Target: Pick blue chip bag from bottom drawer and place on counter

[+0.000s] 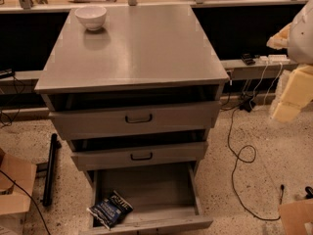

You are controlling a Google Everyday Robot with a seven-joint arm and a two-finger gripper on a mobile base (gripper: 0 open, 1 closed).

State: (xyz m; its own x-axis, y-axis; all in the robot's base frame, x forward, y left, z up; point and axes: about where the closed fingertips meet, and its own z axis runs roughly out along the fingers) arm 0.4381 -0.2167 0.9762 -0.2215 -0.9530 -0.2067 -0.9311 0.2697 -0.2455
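The blue chip bag (110, 209) lies in the front left corner of the open bottom drawer (161, 190), tilted against the drawer's left wall. The drawer is pulled out towards me and holds nothing else that I can see. Above it, the grey counter (146, 48) forms the cabinet's top. My gripper (292, 96) shows as pale yellow and white parts at the right edge of the view. It hangs beside the cabinet at a height above the counter, far to the right of and above the bag, and holds nothing that I can see.
A white bowl (91, 17) stands at the counter's far left corner. Two wider drawers with black loop handles (139, 118) are partly open above the bottom one. Black cables (234, 146) trail over the floor at right. Cardboard boxes (14, 190) sit at the lower left and lower right.
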